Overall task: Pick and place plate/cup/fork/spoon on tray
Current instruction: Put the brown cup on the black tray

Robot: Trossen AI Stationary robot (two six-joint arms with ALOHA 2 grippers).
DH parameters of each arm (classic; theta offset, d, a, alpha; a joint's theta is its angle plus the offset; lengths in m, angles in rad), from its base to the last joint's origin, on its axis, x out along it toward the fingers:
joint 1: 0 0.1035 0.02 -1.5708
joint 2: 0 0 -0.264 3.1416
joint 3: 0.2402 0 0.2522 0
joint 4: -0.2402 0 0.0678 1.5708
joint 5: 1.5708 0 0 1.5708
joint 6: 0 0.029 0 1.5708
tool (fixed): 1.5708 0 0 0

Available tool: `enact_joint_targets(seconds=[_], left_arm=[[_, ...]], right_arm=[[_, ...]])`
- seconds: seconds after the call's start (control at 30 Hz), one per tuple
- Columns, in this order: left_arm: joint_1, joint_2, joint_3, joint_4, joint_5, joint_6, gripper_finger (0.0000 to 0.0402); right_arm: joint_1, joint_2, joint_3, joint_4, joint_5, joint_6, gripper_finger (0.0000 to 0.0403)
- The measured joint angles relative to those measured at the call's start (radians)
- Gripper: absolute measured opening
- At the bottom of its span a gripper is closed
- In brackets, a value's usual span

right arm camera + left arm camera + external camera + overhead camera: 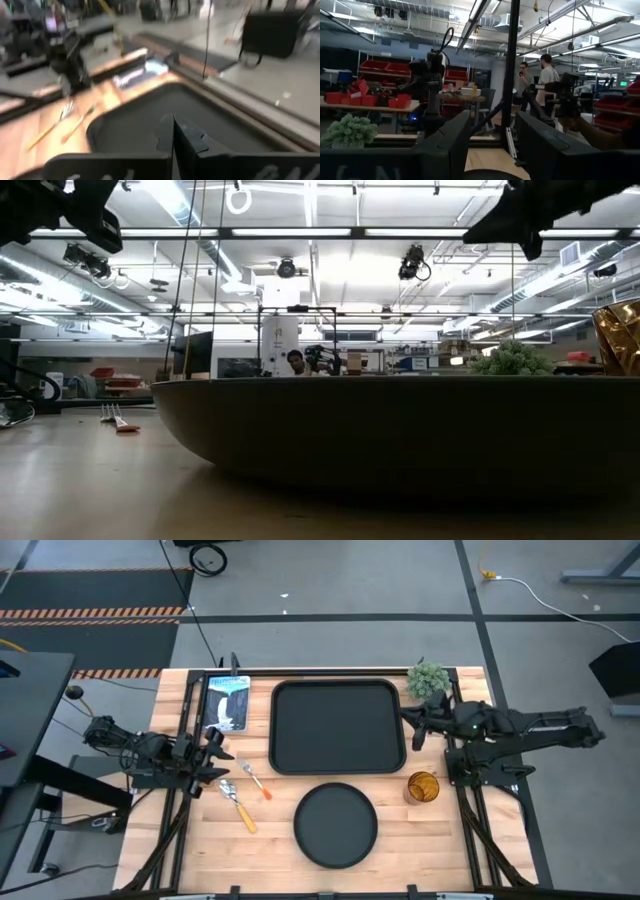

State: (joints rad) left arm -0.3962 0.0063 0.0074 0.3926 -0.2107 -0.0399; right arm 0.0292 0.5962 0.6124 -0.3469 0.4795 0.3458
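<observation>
The black rectangular tray (pixel 338 727) lies at the table's far middle and also shows in the right wrist view (pixel 150 120). The round black plate (pixel 335 825) lies near the front edge and fills the low view (pixel 400 430). The amber cup (pixel 423 787) stands upright right of the plate. The fork (pixel 257 782) and the spoon (pixel 238 807) lie left of the plate. My left gripper (pixel 224 761) is open and empty, above the table just left of the fork. My right gripper (pixel 412 727) is shut and empty, over the tray's right rim.
A small green plant (pixel 428 680) stands at the tray's far right corner, close to my right arm. A blue and white card (pixel 226 700) lies left of the tray. People stand in the room beyond the table (pixel 547 75).
</observation>
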Motion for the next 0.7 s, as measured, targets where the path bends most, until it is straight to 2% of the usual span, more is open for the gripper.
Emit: enact_joint_targets(seconds=[0.2, 0.3, 0.47, 0.7], left_arm=[[0.000, 0.000, 0.000, -0.007, -0.032, 0.007, 0.0165], [0.000, 0.000, 0.000, -0.005, -0.032, 0.000, 0.0165], [0.000, 0.000, 0.000, 0.013, -0.032, 0.002, 0.0165], [0.000, 0.000, 0.000, 0.004, -0.033, 0.013, 0.0165]], right_arm=[[0.006, 0.135, 0.080, -0.242, -0.235, 0.097, 0.0011], [0.020, 0.213, 0.129, -0.385, -0.291, 0.104, 0.0011], [0.039, 0.342, 0.259, -0.612, -0.290, 0.106, 0.0011], [0.057, 0.479, 0.387, -0.757, -0.293, 0.042, 0.0011]])
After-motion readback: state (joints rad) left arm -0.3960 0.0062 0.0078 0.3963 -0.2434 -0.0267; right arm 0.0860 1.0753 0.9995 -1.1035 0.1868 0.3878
